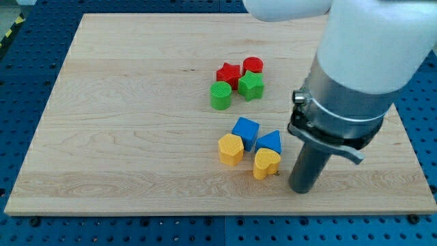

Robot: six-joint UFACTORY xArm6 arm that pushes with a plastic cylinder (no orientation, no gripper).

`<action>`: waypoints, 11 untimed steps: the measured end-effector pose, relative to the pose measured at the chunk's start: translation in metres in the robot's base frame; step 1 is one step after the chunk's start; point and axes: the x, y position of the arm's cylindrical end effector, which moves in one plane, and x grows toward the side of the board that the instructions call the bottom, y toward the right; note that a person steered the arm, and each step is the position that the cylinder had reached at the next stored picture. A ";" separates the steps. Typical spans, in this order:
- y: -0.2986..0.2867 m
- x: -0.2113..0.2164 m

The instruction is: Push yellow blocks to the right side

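Observation:
Two yellow blocks lie near the board's lower middle: a yellow hexagonal block and a yellow heart-shaped block to its right. My tip rests on the board just right of the yellow heart, a short gap apart from it. A blue cube and a blue triangular block sit right above the yellow ones, touching them.
A cluster sits above the middle: a red star, a red cylinder, a green star and a green cylinder. The wooden board lies on a blue table; its right edge is close to my arm.

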 end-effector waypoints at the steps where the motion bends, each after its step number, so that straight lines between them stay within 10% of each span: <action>1: -0.051 0.002; 4: -0.129 -0.047; 11: 0.012 -0.002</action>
